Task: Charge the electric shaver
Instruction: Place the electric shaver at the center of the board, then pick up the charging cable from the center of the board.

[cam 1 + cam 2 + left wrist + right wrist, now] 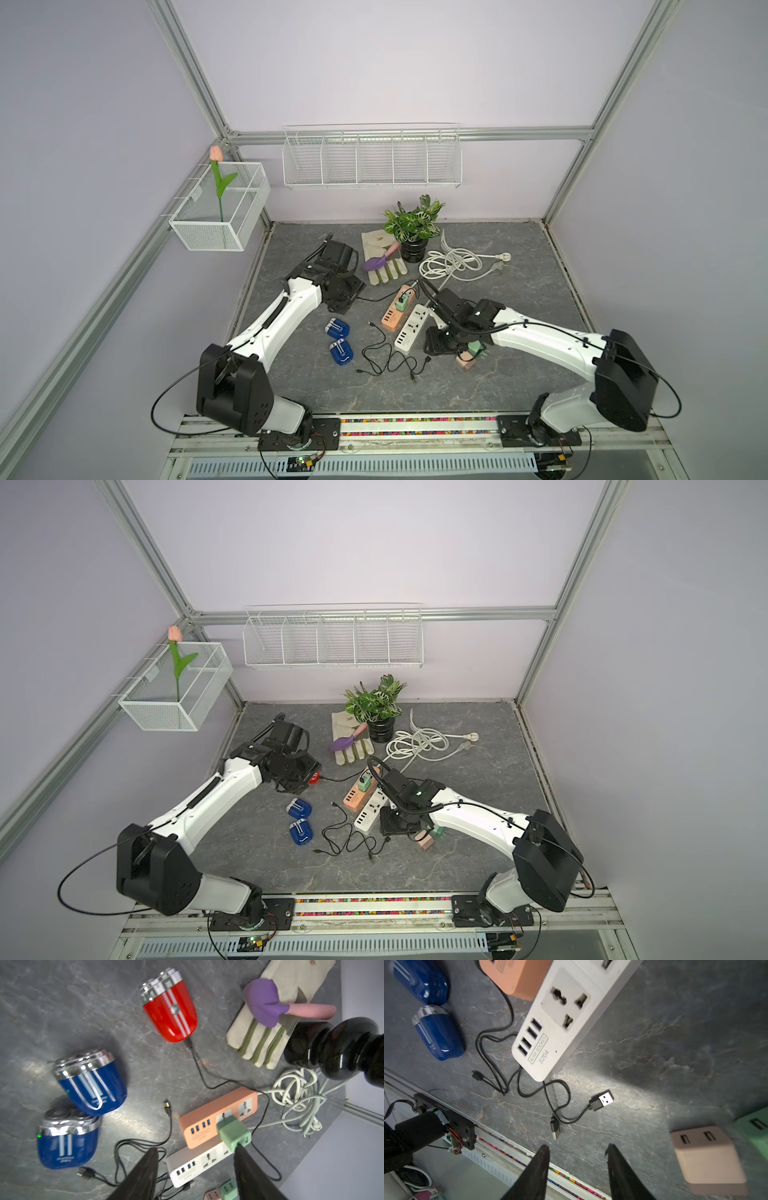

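glossy red electric shaver (170, 1009) cabled up

the shaver lies ahead of the left gripper (195, 1148), jaws spread and empty. its black cable (199, 1070) runs to the mint-green usb adapter (232, 1132) in the peach power strip (199, 1138) beside that gripper. the right gripper (577, 1145), also released, hovers by a loose black usb plug (602, 1100).

Red shaver (315, 777): I see only sliver beside left arm (216, 796) in a top view. Green adapter (758, 1134) cut by frame edge, blurred, right wrist view. Lettering on blue shavers (91, 1084) unreadable to me.
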Robot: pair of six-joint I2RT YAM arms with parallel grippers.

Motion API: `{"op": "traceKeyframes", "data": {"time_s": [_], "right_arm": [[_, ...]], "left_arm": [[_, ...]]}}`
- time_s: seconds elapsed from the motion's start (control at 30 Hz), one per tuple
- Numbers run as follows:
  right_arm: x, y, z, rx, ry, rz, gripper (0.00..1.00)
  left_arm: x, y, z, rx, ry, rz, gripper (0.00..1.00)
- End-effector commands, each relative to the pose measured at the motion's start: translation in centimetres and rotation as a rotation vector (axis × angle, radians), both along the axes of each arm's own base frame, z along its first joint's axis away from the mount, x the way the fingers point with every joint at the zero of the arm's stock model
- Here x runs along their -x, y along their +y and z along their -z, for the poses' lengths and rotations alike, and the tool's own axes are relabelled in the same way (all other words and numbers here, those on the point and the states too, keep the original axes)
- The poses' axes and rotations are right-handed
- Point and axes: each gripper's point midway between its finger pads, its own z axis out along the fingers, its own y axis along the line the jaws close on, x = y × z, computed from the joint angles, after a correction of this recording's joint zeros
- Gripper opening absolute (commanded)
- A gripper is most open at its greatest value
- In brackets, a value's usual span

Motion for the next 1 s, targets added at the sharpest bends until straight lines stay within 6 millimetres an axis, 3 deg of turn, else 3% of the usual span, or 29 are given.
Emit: {"op": "traceKeyframes", "data": {"time_s": [0.0, 0.13, 0.27, 0.43, 0.6, 0.97], "right_arm": [[1.5, 0.0, 2.0, 0.059, 0.091, 0.140, 0.45], [2.5, -0.4, 3.5, 0.133, 0.178, 0.315, 0.38], [2.6, 0.3, 4.5, 0.130, 0.201, 0.483, 0.38], [1.4, 0.2, 5.0, 0.187, 0.156, 0.579, 0.37], [1.9, -0.9, 6.5, 0.243, 0.195, 0.709, 0.30], [0.4, -0.2, 7.8, 0.216, 0.207, 0.801, 0.23]], "left_arm": [[2.7, 1.5, 0.6, -0.027, 0.018, 0.001, 0.54], [5.1, 1.8, 1.0, -0.018, 0.015, 0.028, 0.50], [6.6, 1.7, 2.0, 0.005, 0.041, 0.040, 0.47], [6.8, 1.5, 1.1, 0.011, 0.026, 0.076, 0.47], [7.0, 1.5, 0.6, 0.010, 0.022, 0.096, 0.46], [7.1, 1.5, -0.2, 0.027, -0.014, 0.097, 0.43]]}}
